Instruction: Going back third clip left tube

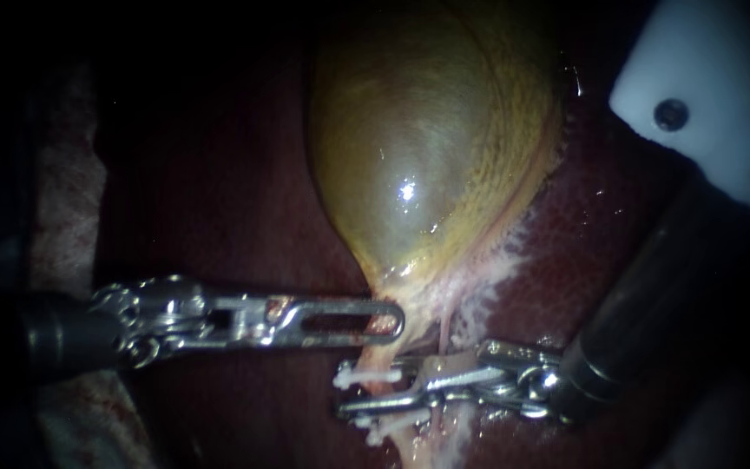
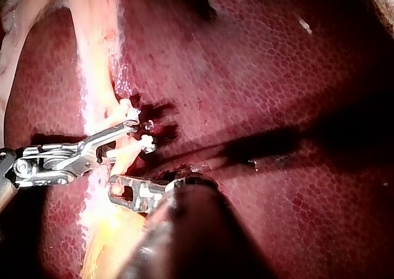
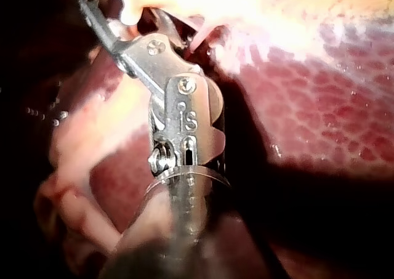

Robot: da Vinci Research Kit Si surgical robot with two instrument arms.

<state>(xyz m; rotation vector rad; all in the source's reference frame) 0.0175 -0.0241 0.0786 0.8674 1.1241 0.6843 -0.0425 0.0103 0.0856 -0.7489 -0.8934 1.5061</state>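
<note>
The yellow-green gallbladder (image 1: pixel 410 156) narrows downward into a pale left tube (image 1: pixel 390 358); a thinner tube (image 1: pixel 443 334) runs just right of it. My left instrument (image 1: pixel 388 321), with a slotted jaw, is shut on the gallbladder's neck, and shows again in the left wrist view (image 2: pixel 123 190). My right instrument (image 1: pixel 371 395) reaches in from the right, its jaws open around the left tube. White clips (image 1: pixel 356 375) (image 1: pixel 384 427) cross that tube above and below the jaws. The left wrist view shows the right instrument (image 2: pixel 126 140) between two clips (image 2: pixel 126 109) (image 2: pixel 146 143). Its jaws (image 3: pixel 123 8) stand parted in the right wrist view.
Dark red liver (image 1: pixel 219 191) lies around and under the gallbladder. A white plastic part with screws (image 1: pixel 696 87) fills the upper right corner above the right instrument's dark shaft (image 1: pixel 635 304). Pale tissue (image 1: pixel 62 217) lies at the left edge.
</note>
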